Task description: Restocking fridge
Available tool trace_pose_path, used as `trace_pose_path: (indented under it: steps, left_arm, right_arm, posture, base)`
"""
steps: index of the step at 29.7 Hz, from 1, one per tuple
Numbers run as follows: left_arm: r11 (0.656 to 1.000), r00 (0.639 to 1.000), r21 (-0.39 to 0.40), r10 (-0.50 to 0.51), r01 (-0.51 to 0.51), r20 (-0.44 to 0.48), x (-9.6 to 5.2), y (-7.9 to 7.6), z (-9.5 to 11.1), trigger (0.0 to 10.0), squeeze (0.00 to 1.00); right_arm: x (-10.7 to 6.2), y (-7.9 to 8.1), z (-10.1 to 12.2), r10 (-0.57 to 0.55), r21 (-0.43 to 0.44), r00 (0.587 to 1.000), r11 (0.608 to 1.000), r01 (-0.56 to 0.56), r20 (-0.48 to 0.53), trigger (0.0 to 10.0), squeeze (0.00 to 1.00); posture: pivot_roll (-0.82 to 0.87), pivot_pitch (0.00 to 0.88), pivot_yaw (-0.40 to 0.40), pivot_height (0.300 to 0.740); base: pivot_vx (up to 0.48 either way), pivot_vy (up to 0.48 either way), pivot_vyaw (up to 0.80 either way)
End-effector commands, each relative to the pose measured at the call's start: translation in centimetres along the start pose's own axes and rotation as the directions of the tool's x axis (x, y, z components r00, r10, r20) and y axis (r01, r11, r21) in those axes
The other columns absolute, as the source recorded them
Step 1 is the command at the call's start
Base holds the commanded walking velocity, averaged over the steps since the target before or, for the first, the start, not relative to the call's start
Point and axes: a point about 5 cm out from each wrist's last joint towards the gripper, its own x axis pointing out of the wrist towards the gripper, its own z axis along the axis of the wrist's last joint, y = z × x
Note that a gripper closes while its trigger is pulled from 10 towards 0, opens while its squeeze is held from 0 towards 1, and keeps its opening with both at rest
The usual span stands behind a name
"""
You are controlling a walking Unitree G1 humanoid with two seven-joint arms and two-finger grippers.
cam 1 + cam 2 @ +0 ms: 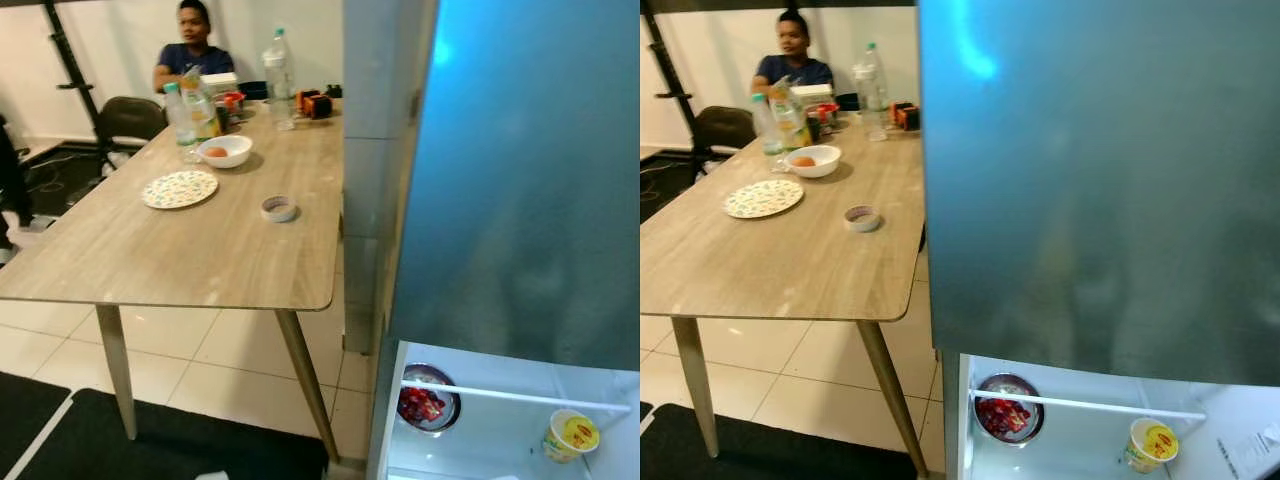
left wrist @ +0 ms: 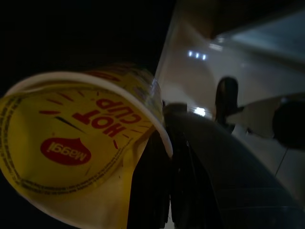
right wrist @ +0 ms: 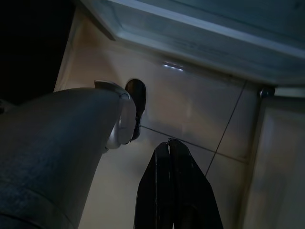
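Holding: my left claw point(image 2: 159, 191) is clenched on a yellow noodle cup point(image 2: 76, 143); the black fingers press against its side just under the rim, and the foil lid faces the wrist camera.
Grip worry: the cup is pinched at one edge rather than around its middle, so I judge it could tilt or slide out if I swing the arm quickly.
Right claw point(image 3: 174, 191): fingers pressed together on nothing, hanging over the pale tiled floor point(image 3: 190, 109) beside my silver leg.
Fridge door point(image 1: 1100, 180): the teal panel stands right in front of my head camera and hides most of what lies behind it.
Fridge shelf point(image 1: 1090, 405): below the panel, behind a white rail, stand another yellow cup point(image 1: 1150, 443) and a round tin of red food point(image 1: 1007, 410), well apart with bare shelf between them.
Placing risk: the rail could catch the cup's bottom if I come in low, and crowding either neighbour could knock it over.
Table point(image 1: 200, 250): to my left, holding a white bowl point(image 1: 225, 150), a patterned plate point(image 1: 180, 188), a roll of tape and bottles point(image 1: 190, 110); a person point(image 1: 192, 45) sits at the far end.
Turning risk: the table corner is near, so a wide left swing might clip it.
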Motion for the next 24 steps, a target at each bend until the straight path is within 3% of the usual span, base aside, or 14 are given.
trace_pose_path:
  steps: [1,16,24]
  left_arm:
    - [1.000,1.000,0.015,-0.005,0.005,0.009,0.11,-0.12,0.50,10.0,0.00]
    - [1.000,1.000,0.013,-0.004,0.004,0.010,0.10,-0.21,0.31,10.0,0.00]
    - [1.000,1.000,0.023,-0.009,0.009,0.014,0.16,-0.37,0.45,10.0,0.00]
  right_arm:
    - [-0.17,0.10,-1.29,-0.002,-0.004,0.999,1.000,0.002,-0.046,10.0,0.00]
    - [-0.15,0.19,-1.24,0.002,0.018,0.999,1.000,-0.001,-0.040,10.0,0.00]
    - [-0.05,0.44,-0.83,0.012,0.015,1.000,1.000,-0.011,-0.020,10.0,0.00]
  posture:
    - [-0.08,0.000,0.026,0.740]
    - [-0.08,0.000,0.024,0.740]
    - [-0.07,0.000,0.027,0.740]
  base:
    - [0.000,0.000,-0.74]
    - [0.000,0.000,-0.75]
    - [0.000,0.000,0.00]
